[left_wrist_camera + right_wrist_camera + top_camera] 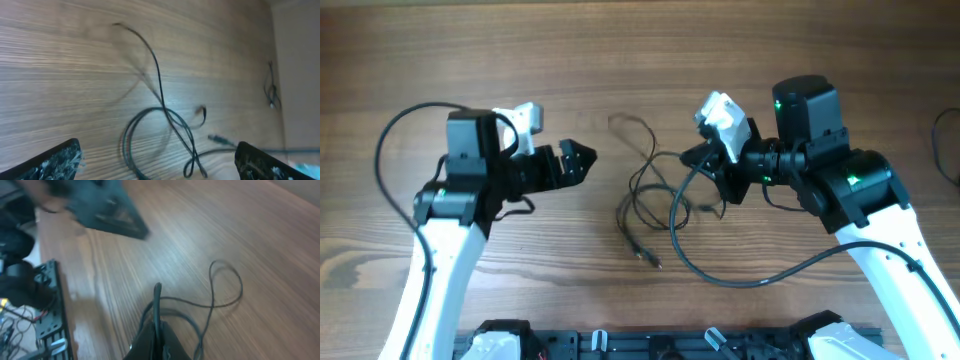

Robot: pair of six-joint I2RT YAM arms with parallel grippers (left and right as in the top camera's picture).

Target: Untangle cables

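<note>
Wooden desk point(620, 50) bears the cables point(655, 200) in a loose tangle. Right end effector point(156, 337) is clamped on one strand; left end effector point(582, 160) gapes wide, empty, near the loops.

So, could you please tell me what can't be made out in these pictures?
Overhead: cables too thin to count crossings.
Right wrist: blurred; right fingers hide where the cables continue.
Left wrist: left fingers cut off by bottom edge; plug type blurred.
</note>
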